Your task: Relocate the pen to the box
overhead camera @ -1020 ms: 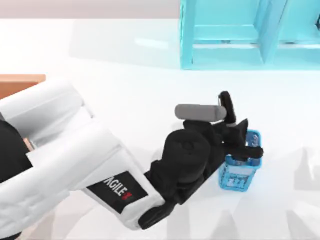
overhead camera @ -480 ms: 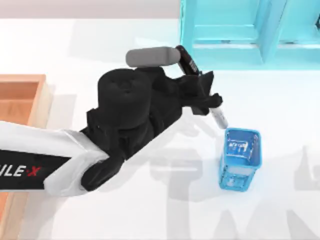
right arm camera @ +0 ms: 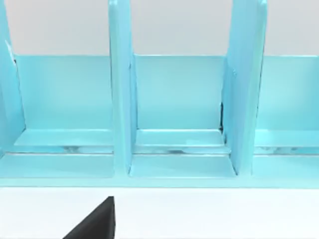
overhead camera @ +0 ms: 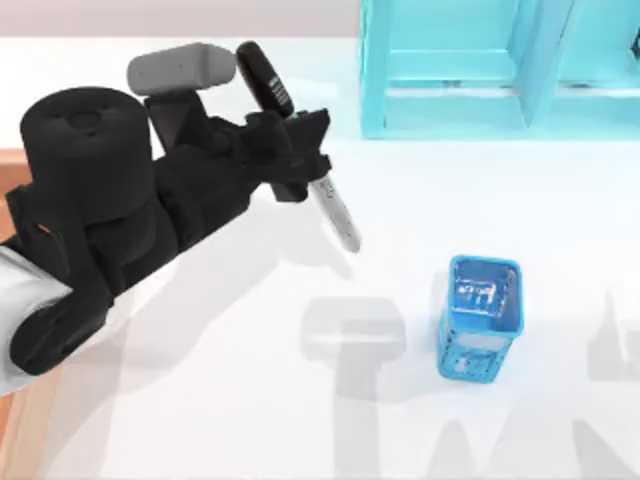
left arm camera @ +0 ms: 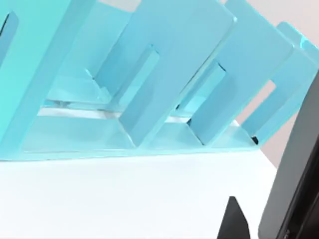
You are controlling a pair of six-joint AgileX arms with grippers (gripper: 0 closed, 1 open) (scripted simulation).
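We saw the box [overhead camera: 20, 165] at nine o'clock of our left tool [overhead camera: 300, 165], which pinched the pen [overhead camera: 300, 150] above the desk [overhead camera: 250, 400], long axis running eleven to five, cap at eleven.

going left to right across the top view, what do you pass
box → left pincer gripping the pen → blue cup; the cyan shelf spans the back right.
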